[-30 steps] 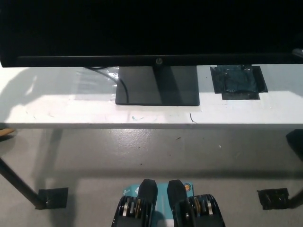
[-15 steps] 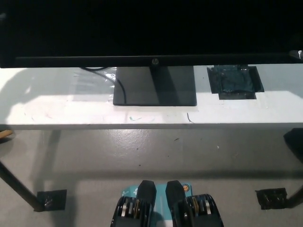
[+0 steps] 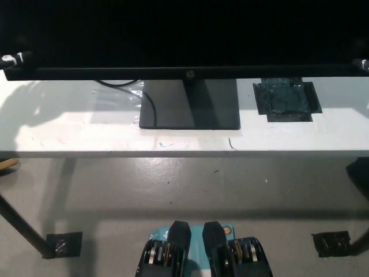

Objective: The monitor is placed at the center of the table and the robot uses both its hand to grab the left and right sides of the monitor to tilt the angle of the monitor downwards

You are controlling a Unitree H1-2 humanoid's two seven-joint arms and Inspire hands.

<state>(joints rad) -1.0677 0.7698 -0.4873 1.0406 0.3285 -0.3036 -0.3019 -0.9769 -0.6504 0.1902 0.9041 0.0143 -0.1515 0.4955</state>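
White table point(image 3: 69, 130) is carrying the monitor point(image 3: 184, 40) at centre, long axis running left-right, screen facing near. Left hand point(image 3: 14, 59) and right hand point(image 3: 361, 63) are showing only slivers at its lower corners; can't tell grip.

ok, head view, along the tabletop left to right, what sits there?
Black cable → monitor stand base → black tape patch, all on the white table.
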